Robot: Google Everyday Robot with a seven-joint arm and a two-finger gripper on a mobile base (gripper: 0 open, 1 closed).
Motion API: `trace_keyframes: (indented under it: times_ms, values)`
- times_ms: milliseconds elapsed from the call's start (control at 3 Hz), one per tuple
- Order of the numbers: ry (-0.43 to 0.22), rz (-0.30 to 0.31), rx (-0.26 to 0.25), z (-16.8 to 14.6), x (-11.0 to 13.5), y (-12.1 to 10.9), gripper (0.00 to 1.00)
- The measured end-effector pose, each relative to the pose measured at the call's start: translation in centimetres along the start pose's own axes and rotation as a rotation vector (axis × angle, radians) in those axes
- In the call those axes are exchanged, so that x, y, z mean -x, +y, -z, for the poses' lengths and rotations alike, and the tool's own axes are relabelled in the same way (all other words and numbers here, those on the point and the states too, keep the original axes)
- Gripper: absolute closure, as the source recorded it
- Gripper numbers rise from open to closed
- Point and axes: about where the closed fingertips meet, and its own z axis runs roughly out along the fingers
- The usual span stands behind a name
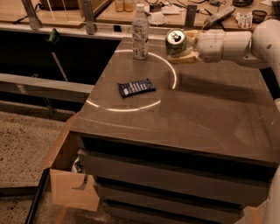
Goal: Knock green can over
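Green can (176, 42) tilts toward the camera at the table's (210, 113) far edge, gripper (186, 53) closed on it; held tilted in the grip, not yet lying flat.

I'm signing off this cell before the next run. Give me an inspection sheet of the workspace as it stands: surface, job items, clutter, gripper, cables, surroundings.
Surface: dark table top, with a bright ring of light reflected on it.
Job's things: green can near the far edge, tilted with its silver top toward the camera, not lying flat.
Clutter: clear bottle upright, left of the can; dark blue packet lying flat inside the ring.
Gripper: gripper at the can's right side, low down, closed and holding it.
Cables: dark wires on the bench behind.
Surroundings: open cardboard box lower left; cluttered bench behind.
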Motion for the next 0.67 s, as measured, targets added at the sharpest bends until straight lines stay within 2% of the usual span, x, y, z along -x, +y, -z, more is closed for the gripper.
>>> trace_keyframes:
  times_ms: [333,667]
  values:
    - [0.024,0.171,0.134,-0.24,1.00,0.68,1.00]
    - [0.085,0.317,0.266,0.09,1.67,1.67,1.00]
